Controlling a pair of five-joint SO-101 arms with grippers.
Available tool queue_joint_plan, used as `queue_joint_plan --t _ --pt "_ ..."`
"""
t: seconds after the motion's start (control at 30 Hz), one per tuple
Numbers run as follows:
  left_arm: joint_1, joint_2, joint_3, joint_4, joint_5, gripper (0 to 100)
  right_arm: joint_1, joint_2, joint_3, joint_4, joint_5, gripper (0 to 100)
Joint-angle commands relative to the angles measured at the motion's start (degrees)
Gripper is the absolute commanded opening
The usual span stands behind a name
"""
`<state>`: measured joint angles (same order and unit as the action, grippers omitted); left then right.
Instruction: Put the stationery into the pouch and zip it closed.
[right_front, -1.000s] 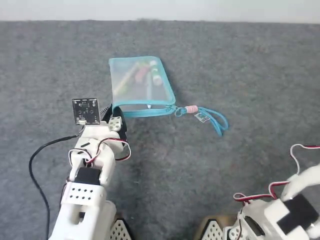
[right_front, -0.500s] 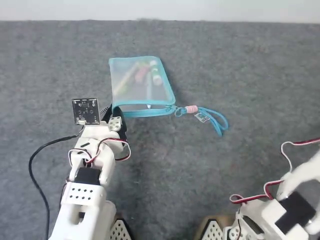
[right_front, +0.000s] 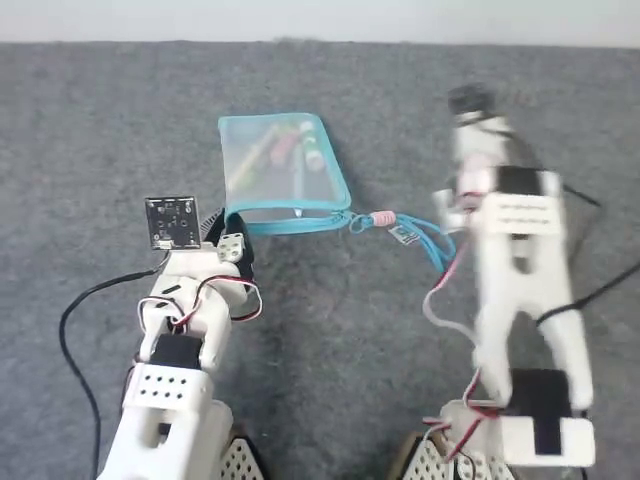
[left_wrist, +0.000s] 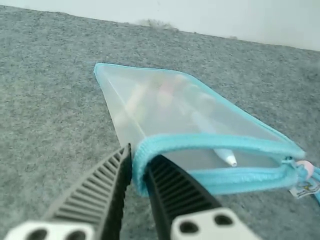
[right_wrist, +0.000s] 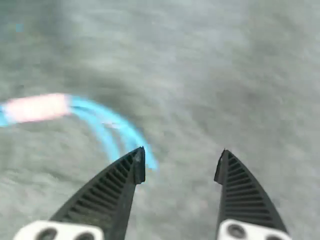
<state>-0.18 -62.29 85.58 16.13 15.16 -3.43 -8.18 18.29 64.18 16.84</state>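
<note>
A clear pouch (right_front: 280, 165) with teal trim lies on the grey mat, with several pens (right_front: 285, 150) inside. In the left wrist view the pouch (left_wrist: 175, 110) has my left gripper (left_wrist: 139, 162) shut on the near corner of its zipper edge, and a white pen tip (left_wrist: 229, 159) sits between the teal rims. A pink zipper tag (right_front: 383, 218) and a blue strap (right_front: 428, 240) trail off to the right. My right arm (right_front: 510, 220) stretches over the mat beside the strap. My right gripper (right_wrist: 182, 162) hangs open just short of the strap (right_wrist: 112, 130), and the pink tag (right_wrist: 37, 106) lies farther off.
Grey carpet-like mat (right_front: 120, 110) covers the table up to a pale wall at the back. The left arm's cable (right_front: 75, 320) loops at the near left. Bare mat lies in front of the pouch and at the far right.
The right arm has swung up from the near right corner and out over the mat to the strap. The left arm and the pouch have stayed still.
</note>
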Motion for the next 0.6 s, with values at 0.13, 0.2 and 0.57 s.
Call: queue_joint_plan --t 0.13,0.2,0.57 --pt "0.35 0.09 -1.89 -1.93 -0.35 1 -13.32 -21.23 25.14 -21.93 -2.55 23.0" --pt "0.35 0.09 -1.89 -1.93 -0.35 1 -15.87 -25.45 29.54 -23.69 -0.79 23.0" --pt "0.44 0.09 -1.8 -1.93 -0.35 1 -21.85 -18.95 30.77 -25.54 22.07 27.7"
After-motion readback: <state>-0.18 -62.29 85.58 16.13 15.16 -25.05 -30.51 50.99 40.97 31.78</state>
